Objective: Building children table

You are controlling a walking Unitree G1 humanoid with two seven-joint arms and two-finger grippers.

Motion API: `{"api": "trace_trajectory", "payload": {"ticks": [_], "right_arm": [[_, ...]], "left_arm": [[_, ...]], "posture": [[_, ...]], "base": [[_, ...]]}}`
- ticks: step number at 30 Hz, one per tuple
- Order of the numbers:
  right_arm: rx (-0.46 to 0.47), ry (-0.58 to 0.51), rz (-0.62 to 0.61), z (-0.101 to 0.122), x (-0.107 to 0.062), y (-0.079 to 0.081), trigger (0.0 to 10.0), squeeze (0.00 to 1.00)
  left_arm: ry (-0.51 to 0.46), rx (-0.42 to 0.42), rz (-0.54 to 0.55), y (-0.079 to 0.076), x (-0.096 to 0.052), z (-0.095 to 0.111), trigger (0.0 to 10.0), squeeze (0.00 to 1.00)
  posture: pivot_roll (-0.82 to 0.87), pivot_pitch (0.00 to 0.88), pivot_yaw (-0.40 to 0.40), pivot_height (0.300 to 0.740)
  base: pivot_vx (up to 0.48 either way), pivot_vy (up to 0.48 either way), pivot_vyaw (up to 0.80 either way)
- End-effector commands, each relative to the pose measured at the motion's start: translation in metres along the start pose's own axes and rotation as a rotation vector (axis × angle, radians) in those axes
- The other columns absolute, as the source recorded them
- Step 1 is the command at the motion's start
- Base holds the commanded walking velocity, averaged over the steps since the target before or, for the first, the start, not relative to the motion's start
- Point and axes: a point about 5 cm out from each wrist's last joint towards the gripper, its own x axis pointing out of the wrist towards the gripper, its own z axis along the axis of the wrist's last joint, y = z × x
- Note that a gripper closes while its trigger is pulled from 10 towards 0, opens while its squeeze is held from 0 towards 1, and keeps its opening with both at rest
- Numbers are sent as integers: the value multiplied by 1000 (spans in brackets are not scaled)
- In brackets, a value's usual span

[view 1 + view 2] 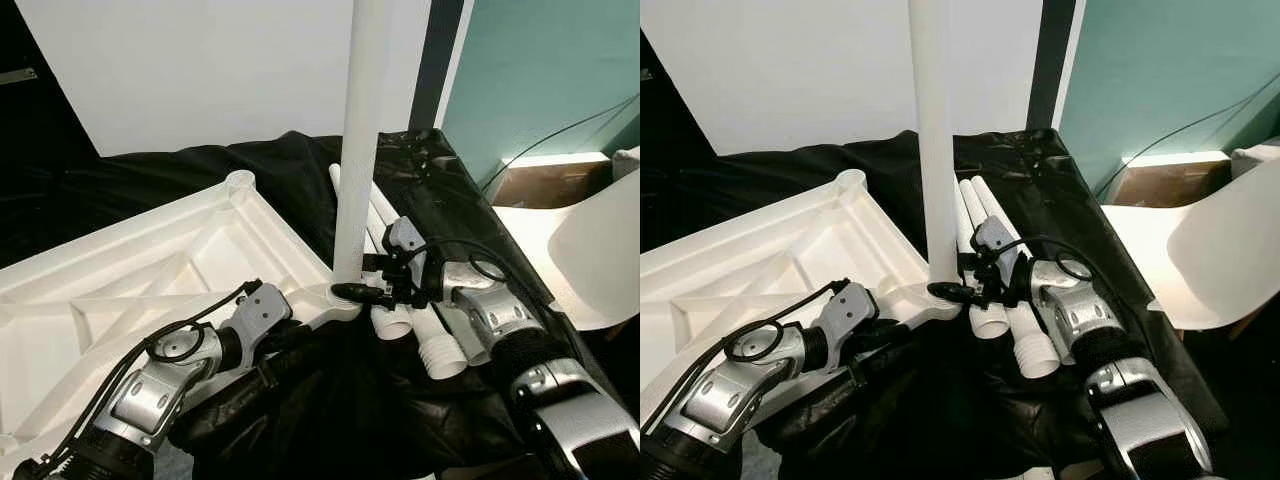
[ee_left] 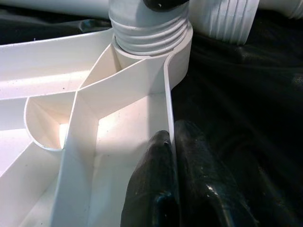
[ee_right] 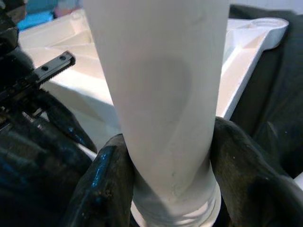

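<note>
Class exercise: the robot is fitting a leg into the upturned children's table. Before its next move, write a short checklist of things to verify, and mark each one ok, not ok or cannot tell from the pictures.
1. Right gripper clamps the upright leg near its base: ok.
2. Left gripper pinches the tabletop rim beside the corner socket: ok.
3. Leg stands roughly upright in the socket: ok.
4. Leg thread fully screwed down: not ok, ridges show above the socket.
5. Spare legs lie on the black sheet beside the socket, touching it or not: cannot tell.
</note>
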Motion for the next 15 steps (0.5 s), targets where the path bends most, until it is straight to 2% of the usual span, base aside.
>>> {"api": "trace_trajectory", "payload": {"ticks": [1, 2, 3, 4, 6, 10, 13, 14, 15], "right_arm": [[39, -46, -267, -10, 2, 3, 0, 0], [48, -82, -371, -10, 1, 3, 0, 0], [48, -82, -371, -10, 1, 3, 0, 0], [59, -163, -567, -8, -4, 4, 0, 0], [51, -202, -650, -5, -5, 9, 0, 0], [39, -238, -725, 1, 0, 16, 0, 0], [45, -231, -746, 3, 1, 12, 0, 0], [50, -216, -741, 2, 2, 11, 2471, 0], [50, -216, -741, 2, 2, 11, 2471, 0]], "left_arm": [[49, -53, -160, -21, 9, -14, 10000, 0], [49, -52, -160, -21, 9, -14, 10000, 0], [49, -52, -160, -21, 9, -14, 10000, 0], [48, -52, -159, -20, 9, -14, 10000, 0], [48, -52, -157, -20, 9, -14, 10000, 0], [50, -49, -159, -20, 8, -14, 10000, 0], [52, -49, -159, -20, 8, -14, 10000, 0], [53, -48, -159, -20, 8, -14, 10000, 0], [53, -48, -159, -20, 8, -14, 10000, 0]], "posture": [[62, 0, 2, 740], [62, 0, 2, 740], [62, 0, 2, 740], [64, 0, 1, 740], [66, 0, 3, 740], [66, 0, 4, 740], [69, 0, 4, 740], [69, 0, 4, 740], [69, 0, 4, 740]], "base": [[0, 0, 0], [0, 0, 0], [0, 0, 0], [0, 0, 0], [0, 0, 0], [0, 0, 0], [0, 0, 0], [0, 0, 0], [0, 0, 0]]}}
